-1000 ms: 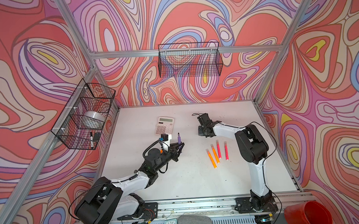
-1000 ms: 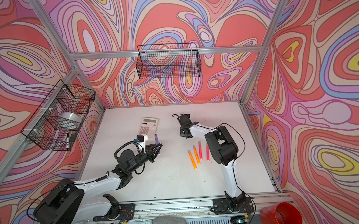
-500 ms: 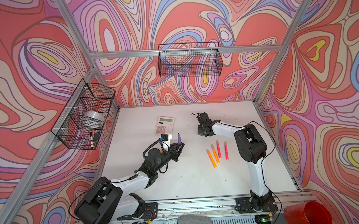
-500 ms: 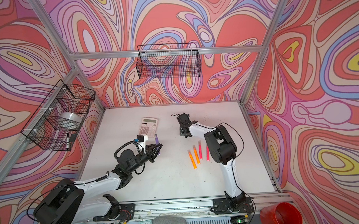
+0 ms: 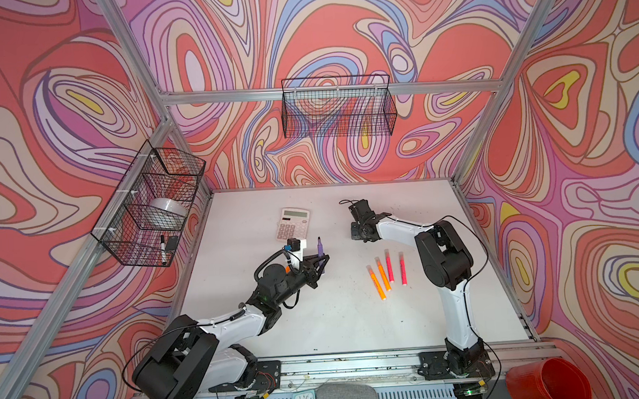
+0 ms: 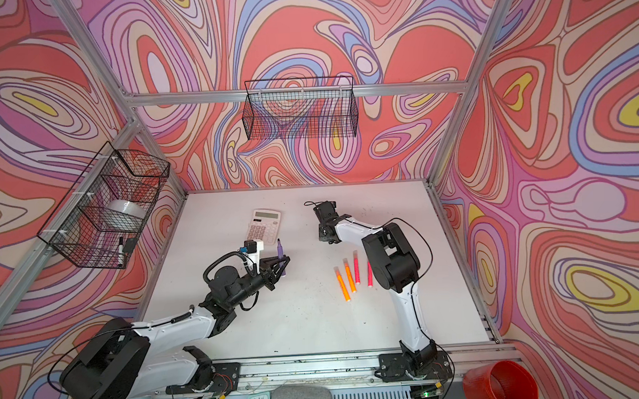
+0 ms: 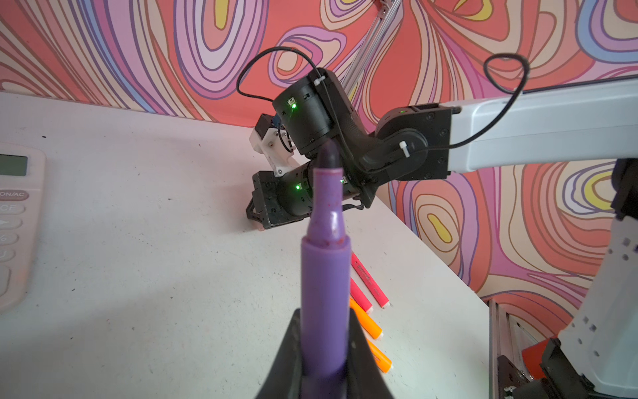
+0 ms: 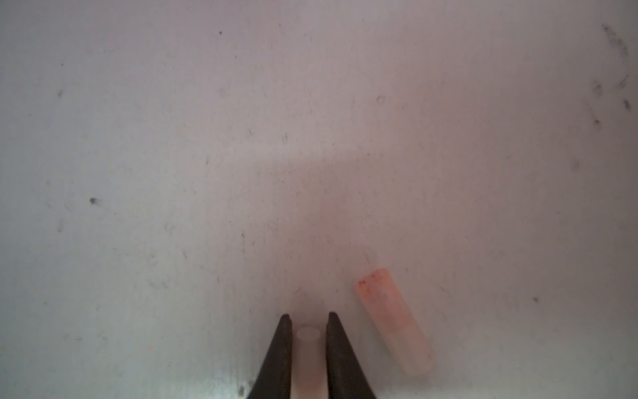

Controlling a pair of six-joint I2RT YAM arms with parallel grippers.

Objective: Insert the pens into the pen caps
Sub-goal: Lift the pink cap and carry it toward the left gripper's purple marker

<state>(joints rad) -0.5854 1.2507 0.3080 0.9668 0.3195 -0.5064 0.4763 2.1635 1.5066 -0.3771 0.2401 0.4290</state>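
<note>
- Right wrist view: a pale cap [image 8: 308,345] lies on the table [image 8: 172,155] between the two fingers of the right claw [image 8: 308,316], which is clamped on its sides; a second cap [image 8: 393,321], tinted orange-pink, lies slanted just beside it, apart from the fingers
- Left wrist view: the purple pen [image 7: 324,276] stands upright in the left claw [image 7: 324,321], pinched tight low on its barrel, dark tip up; in both top views it hangs just in front of the calculator [image 5: 293,223], near the table's middle
- Two orange pens [image 5: 383,275] and two pink pens [image 5: 389,267] lie side by side on the table, between the left claw and the right arm; the right arm's elbow [image 5: 443,258] stands just beside the outermost pink one
- Bare white surface spreads across the front middle between the two arm bases, and along the back wall behind calculator and right claw
- Edges: a metal rail [image 5: 354,362] runs along the front; a wire basket [image 5: 151,207] hangs over the left edge; a red cup [image 5: 548,383] sits beyond the front right corner
</note>
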